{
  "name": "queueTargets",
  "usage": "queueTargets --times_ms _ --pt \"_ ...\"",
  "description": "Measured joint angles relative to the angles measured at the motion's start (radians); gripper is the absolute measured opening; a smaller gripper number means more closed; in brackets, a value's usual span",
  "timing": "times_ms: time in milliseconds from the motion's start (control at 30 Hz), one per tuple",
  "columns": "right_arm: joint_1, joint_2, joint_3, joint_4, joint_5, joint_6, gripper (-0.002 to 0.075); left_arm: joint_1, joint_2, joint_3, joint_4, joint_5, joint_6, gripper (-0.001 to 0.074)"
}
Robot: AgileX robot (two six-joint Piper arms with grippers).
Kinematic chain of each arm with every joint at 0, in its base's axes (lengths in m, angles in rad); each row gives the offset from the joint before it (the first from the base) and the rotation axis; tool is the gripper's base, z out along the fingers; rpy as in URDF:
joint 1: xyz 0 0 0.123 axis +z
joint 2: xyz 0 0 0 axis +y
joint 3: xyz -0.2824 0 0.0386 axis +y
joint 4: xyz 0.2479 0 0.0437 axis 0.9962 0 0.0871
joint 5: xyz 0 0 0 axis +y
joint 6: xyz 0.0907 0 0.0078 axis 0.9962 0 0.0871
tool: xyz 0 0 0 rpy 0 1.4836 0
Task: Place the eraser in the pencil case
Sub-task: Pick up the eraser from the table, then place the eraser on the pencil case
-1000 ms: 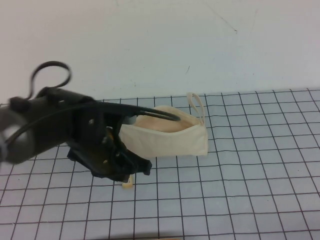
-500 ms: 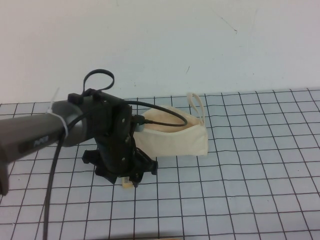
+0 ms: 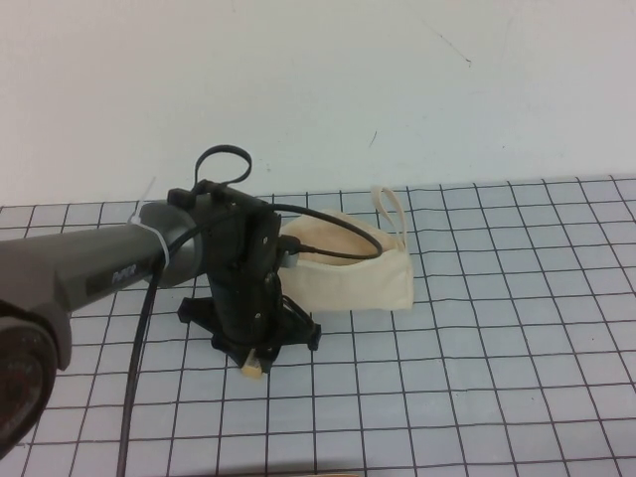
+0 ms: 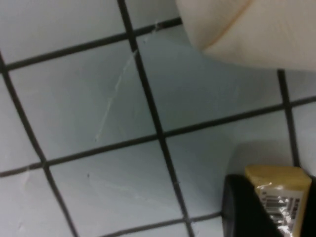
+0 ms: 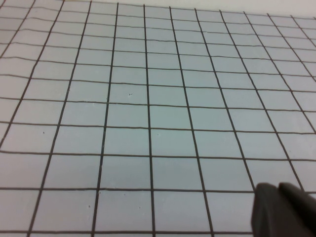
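just in front of the pencil case (image 3: 343, 273), toward the robot from its left end, the left gripper (image 3: 256, 360) points down at the grid mat (image 3: 497, 378) with its jaws narrowed around the eraser (image 3: 254, 366). only the eraser's cream tip shows below the black fingers in the high view; the left wrist view shows its yellow end and barcode label (image 4: 276, 205) pressed against a dark finger (image 4: 242, 210), with the case's pale fabric close by. whether the eraser is lifted off the mat or resting on it cannot be told.

by my reading, the pick-up is done or nearly so, while the carry and the drop are left. the case lies with its mouth gaping upward, peach lining showing, and its loop strap (image 3: 390, 211) at the end away from the gripper. the near fabric wall stands between the eraser and the opening, so the gripper will probably need to rise over that edge. the arm's cable (image 3: 328, 238) already arcs across the mouth and could snag there.

right of the case the mat is bare and roomy. the right gripper (image 5: 281, 210) is outside the high view; its own camera shows only a dark tip over bare grid, and it is fully shut.
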Motion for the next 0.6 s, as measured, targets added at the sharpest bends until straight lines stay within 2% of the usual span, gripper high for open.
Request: queueTargets --times_ms 267,433,600 --pt "0.0 0.0 0.0 0.0 0.0 0.0 -0.0001 -0.023 0.012 -0.092 0.007 0.191 0.106 0.0188" --pt "0.0 0.0 0.0 0.0 0.0 0.0 -0.0001 -0.074 -0.028 -0.226 -0.025 0.303 0.239 0.0188" --pt "0.0 0.0 0.0 0.0 0.0 0.0 -0.0001 -0.103 -0.057 -0.405 -0.07 0.318 0.312 0.0188"
